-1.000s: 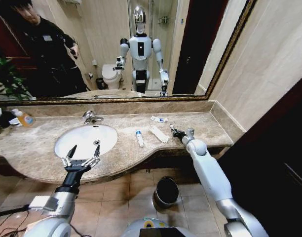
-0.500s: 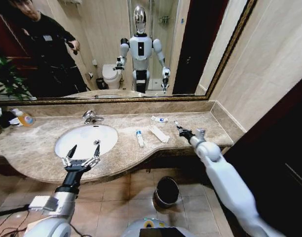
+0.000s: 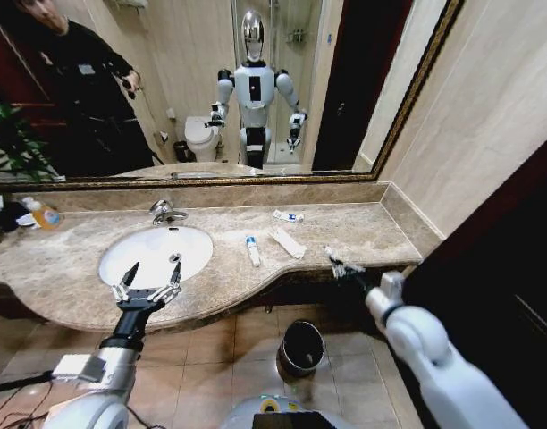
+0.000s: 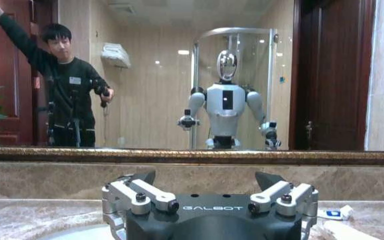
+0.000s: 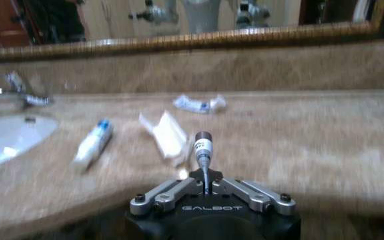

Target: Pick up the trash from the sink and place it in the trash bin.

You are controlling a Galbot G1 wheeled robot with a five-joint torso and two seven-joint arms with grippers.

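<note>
The right gripper (image 3: 336, 263) is at the front edge of the counter, above the trash bin (image 3: 301, 346) on the floor. Its arm reaches up from low on the right, and its fingers pinch a small white tube (image 5: 202, 142). The left gripper (image 3: 148, 277) hangs over the near rim of the sink (image 3: 122, 246) — fingers spread wide, arm straight. More trash lies on the counter — a tube (image 3: 253, 250), a flat packet (image 3: 289, 241) and a small packet (image 3: 289, 215).

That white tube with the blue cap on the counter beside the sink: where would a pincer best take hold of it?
Probably across the middle of the white tube, coming straight down from above. It lies flat on the marble counter, long and narrow, with bare stone on both long sides, so fingers could close across its narrow width without touching the flat packet nearby.
</note>
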